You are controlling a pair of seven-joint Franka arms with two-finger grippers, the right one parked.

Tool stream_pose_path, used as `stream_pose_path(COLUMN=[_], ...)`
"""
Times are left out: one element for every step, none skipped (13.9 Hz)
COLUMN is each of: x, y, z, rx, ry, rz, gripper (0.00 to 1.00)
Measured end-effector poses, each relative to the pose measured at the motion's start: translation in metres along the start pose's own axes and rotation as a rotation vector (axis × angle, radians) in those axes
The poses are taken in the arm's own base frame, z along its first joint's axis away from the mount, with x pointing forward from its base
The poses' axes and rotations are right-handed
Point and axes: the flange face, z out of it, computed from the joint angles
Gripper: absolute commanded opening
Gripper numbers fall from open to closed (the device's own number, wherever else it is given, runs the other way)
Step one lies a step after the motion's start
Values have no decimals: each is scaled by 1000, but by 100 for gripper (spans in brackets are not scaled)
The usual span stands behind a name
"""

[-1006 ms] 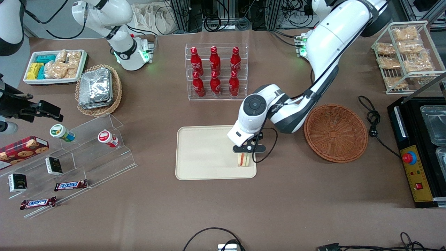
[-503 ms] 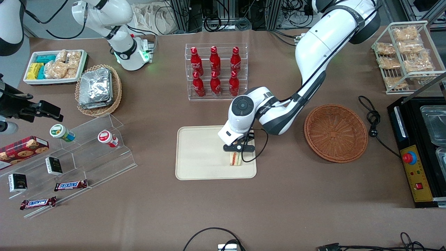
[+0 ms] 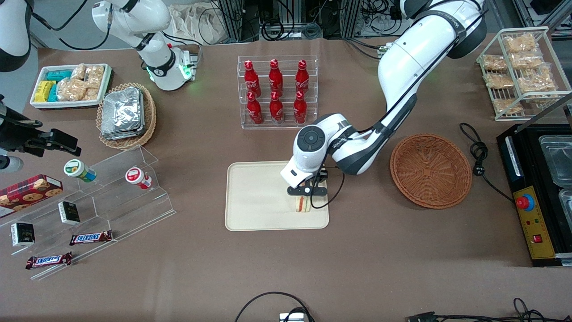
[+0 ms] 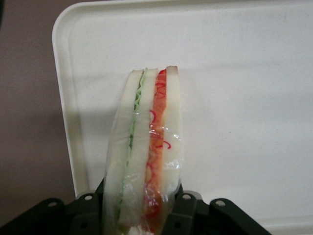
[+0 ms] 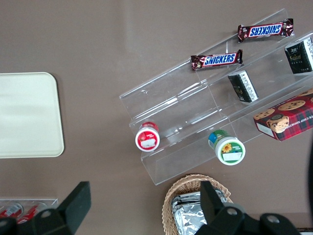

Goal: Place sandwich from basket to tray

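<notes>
My gripper (image 3: 306,191) is over the tray (image 3: 254,197), near the corner closest to the front camera on my own arm's side, and its fingers are pinched on the sandwich (image 3: 302,204). In my wrist view the sandwich (image 4: 146,152) stands on edge, its long axis running straight out from my gripper (image 4: 142,208) across the tray (image 4: 244,73), layered edge facing my camera: white bread, a green band, bread, a red band, bread. Its gripped end is hidden between my black fingers (image 4: 188,210). I cannot tell whether its lower edge touches the tray floor. The basket (image 3: 431,170) sits apart, toward my end of the table; the front view shows only bare weave inside it
</notes>
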Motion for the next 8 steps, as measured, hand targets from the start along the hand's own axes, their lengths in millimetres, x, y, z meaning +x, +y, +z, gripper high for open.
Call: stream_pose_path(x=[0, 0, 0, 0, 0, 1, 2, 5], y=[0, 0, -1, -1, -1, -1, -2, -3], z=[1, 2, 3, 3, 3, 2, 1, -4], rx=[1, 1, 2, 3, 3, 3, 10, 20], ry=[-1, -3, -4, -5, -4, -4, -6, -9], rz=[0, 0, 0, -1, -2, -5, -8, -15], gripper=[72, 84, 95, 100, 100, 100, 100, 100])
